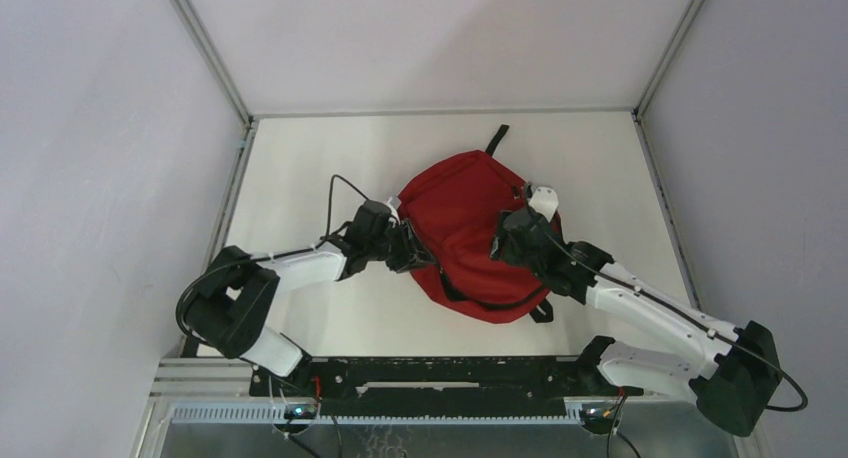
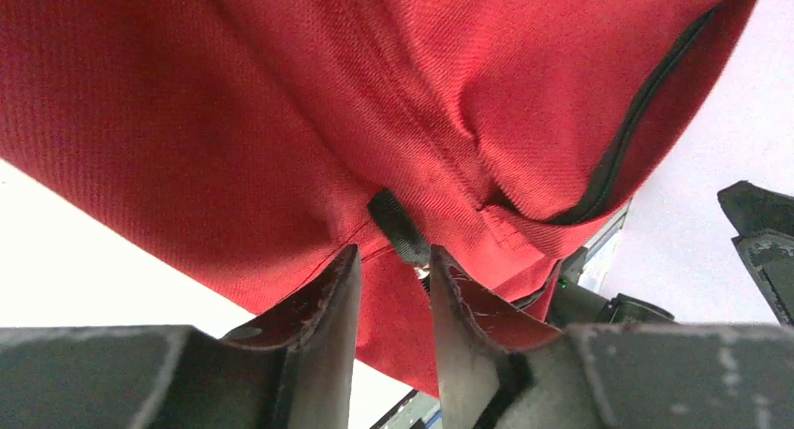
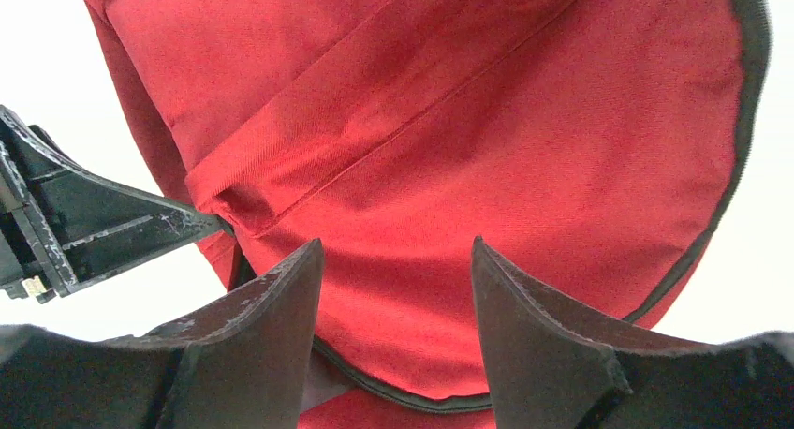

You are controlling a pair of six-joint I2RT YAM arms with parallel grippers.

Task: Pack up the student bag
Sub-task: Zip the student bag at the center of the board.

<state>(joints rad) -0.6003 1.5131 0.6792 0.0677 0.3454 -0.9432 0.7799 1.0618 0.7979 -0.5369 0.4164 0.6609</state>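
At frame centre, red backpack (image 1: 465,228); my left gripper (image 2: 393,253) flanking its black zipper pull (image 2: 395,225), grip I cannot tell; right gripper (image 3: 396,244) released over fabric

The student bag (image 1: 462,218) is shown in red woven twill, trimmed with a black zipper (image 2: 646,110); the table (image 1: 300,178) is seen white.

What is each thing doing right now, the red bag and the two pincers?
student bag: lying on the table; the zip that shows looks partly open.
left pincer: jaws narrow around the black zip pull; whether it grips it, I cannot tell.
zip pull: sticking out of the bag, right at the left pincer's tips.
right pincer: open, over the bag's red cloth.
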